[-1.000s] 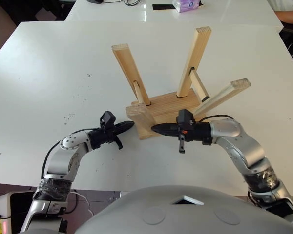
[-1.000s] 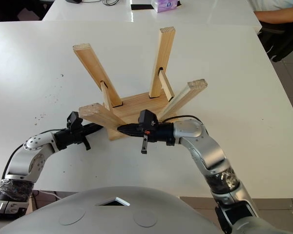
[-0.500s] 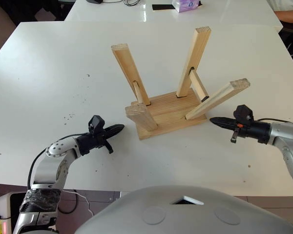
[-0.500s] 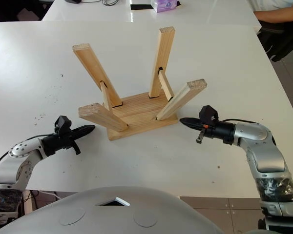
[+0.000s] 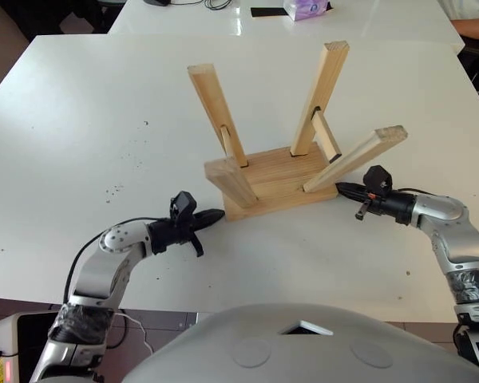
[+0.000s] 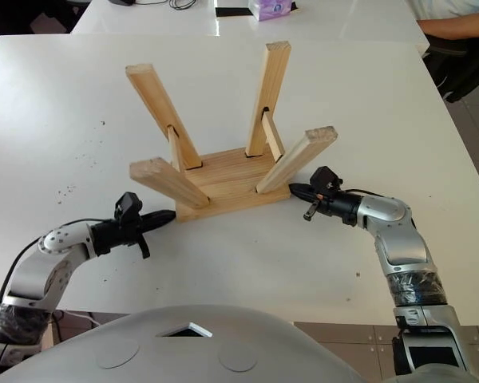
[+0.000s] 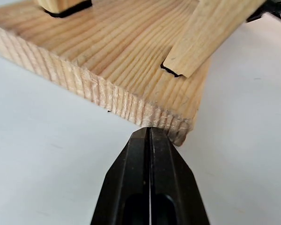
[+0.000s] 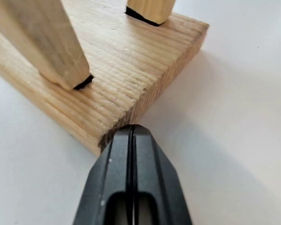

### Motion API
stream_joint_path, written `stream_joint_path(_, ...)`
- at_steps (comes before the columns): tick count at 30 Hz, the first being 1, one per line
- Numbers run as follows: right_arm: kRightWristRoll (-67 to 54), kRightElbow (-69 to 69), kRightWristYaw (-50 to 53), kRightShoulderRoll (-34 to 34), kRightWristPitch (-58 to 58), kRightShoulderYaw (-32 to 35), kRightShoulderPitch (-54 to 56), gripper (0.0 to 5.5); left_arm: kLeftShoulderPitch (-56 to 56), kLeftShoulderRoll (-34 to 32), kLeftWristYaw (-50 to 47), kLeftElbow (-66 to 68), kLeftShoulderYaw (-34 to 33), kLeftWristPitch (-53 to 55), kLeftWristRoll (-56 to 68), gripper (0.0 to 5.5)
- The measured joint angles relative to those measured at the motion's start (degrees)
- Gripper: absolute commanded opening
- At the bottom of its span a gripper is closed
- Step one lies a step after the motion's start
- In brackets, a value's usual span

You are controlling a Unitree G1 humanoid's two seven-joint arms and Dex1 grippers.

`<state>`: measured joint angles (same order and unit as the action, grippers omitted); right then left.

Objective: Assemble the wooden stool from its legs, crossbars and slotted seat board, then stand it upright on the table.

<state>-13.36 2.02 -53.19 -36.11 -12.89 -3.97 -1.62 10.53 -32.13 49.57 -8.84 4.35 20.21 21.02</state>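
On the white table [image 5: 80, 120], a scatter of small dark specks [image 5: 112, 190] lies well to the left of the pale, grained wooden seat board [image 5: 275, 179]. That board lies flat near the table's middle with the stool upside down and its four square wooden legs pointing up and outward. The black two-fingered left tool [image 5: 211, 215] is clenched on nothing, its fingers [image 7: 140, 154] pressed flat together. Its tip sits low at the board's near left corner, at the foot of the board's edge; whether it touches the wood cannot be told. From the board's left near slot a short-looking leg [image 5: 231, 179] splays toward the robot. Behind it the tall left rear leg [image 5: 215, 112] leans away to the left, with a small wooden crossbar [image 5: 223, 144] against its inner face. The right rear leg [image 5: 323, 92] rises steeply from the board's far right slot with a second crossbar [image 5: 327, 142] slanting beside it. The right near leg [image 5: 359, 155] tilts far out to the right of the board. The black right tool [image 5: 341, 188] is likewise closed and empty, its tip against the board's right corner, under that tilted leg.
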Motion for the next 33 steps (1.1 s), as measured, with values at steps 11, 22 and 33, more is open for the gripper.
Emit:
stream_joint_path(11,-0.2,-11.1,2.3,1.0,-3.5,-1.4,-7.8,0.00,3.4,-1.3,-1.6,-0.4,-4.0,-2.0,0.3,0.01)
stream_joint_path(22,-0.9,-11.5,1.3,-0.3,-3.8,-1.2,-8.1,0.00,4.9,-0.9,-1.5,-1.0,-5.1,-2.3,1.2,0.01)
stream_joint_path(33,-1.6,-12.3,-0.3,-1.7,-3.9,-1.9,-9.0,0.00,5.9,-1.0,0.1,-1.1,-6.1,-2.7,2.5,0.01)
